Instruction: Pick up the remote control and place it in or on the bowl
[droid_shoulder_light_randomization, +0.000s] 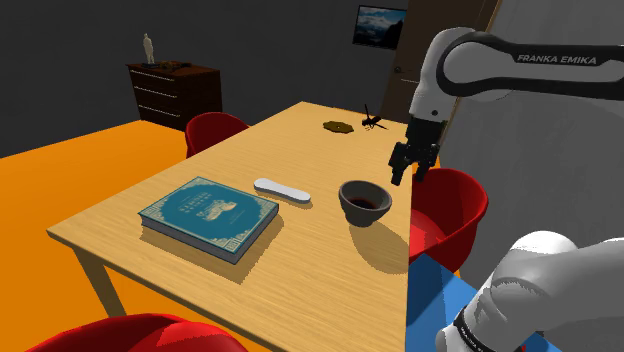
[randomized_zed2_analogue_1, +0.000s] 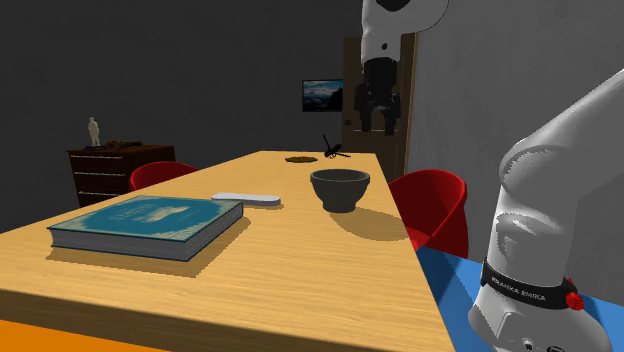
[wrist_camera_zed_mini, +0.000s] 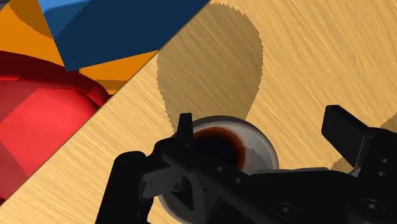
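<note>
The white remote control lies flat on the wooden table. It is between a blue book on the shoulder view's left and a dark bowl on its right, near both but touching neither. The bowl stands upright, and its inside is reddish-brown. The tool hangs in the air above and just right of the bowl, near the table's right edge and well apart from the remote control. Its fingers are spread and grasp nothing; in the wrist view the bowl sits below them. A red chair stands beside that edge. At the far end lie a flat brown thing and a small dark figure, perhaps an insect.
</note>
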